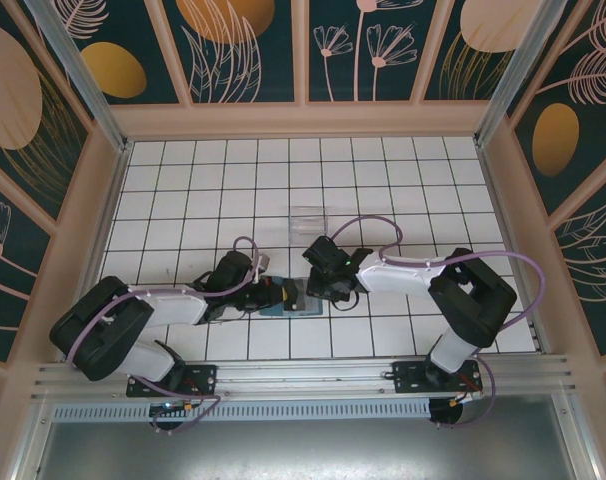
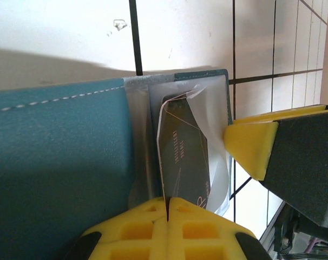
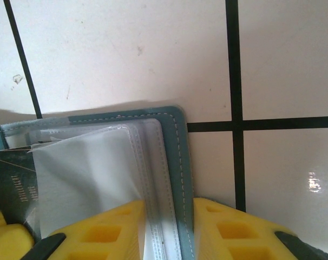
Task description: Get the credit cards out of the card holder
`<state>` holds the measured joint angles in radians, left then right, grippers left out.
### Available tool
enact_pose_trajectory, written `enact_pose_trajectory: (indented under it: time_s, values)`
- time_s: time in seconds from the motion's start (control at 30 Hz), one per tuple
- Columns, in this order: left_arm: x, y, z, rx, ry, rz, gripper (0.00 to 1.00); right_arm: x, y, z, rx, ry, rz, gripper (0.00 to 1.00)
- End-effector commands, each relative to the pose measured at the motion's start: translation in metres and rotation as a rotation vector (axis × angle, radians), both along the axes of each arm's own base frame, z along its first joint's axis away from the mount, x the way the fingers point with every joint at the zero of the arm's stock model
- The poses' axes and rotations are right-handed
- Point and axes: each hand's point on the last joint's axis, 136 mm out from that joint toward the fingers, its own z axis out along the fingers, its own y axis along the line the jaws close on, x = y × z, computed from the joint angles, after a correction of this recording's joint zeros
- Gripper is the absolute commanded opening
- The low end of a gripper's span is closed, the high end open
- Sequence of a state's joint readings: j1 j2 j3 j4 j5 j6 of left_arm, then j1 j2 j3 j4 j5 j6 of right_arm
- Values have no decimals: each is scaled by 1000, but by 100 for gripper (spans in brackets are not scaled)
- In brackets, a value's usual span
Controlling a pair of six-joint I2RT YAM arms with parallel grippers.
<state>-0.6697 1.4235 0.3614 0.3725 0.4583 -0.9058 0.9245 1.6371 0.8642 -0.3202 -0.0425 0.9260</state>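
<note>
The left hand (image 2: pixel 168 205) pinches a dark card (image 2: pixel 183 146) poking from the teal card holder (image 2: pixel 56 162).

We could read no word for certain. In the left wrist view, the dark card (image 2: pixel 183 154) at the middle of the frame carried two short lines of small pale capitals running along its length, too blurred for us to spell out. Near its lower end was a larger pinkish mark that looked like a letter R. In the right wrist view, the same card (image 3: pixel 10 187) at the left edge bore that small lettering, likewise unreadable.
</note>
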Motion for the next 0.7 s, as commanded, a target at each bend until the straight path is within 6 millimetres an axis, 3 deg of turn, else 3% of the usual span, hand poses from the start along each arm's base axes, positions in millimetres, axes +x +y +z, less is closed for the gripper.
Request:
enact_pose_trajectory:
  time_s: [0.0, 0.67]
  values:
    - [2, 15, -6, 99, -15, 22, 6, -16, -19, -26, -111, 62, -2, 29]
    - [18, 29, 38, 216, -173, 6, 2, -7, -4, -3, -61, 24, 16, 36]
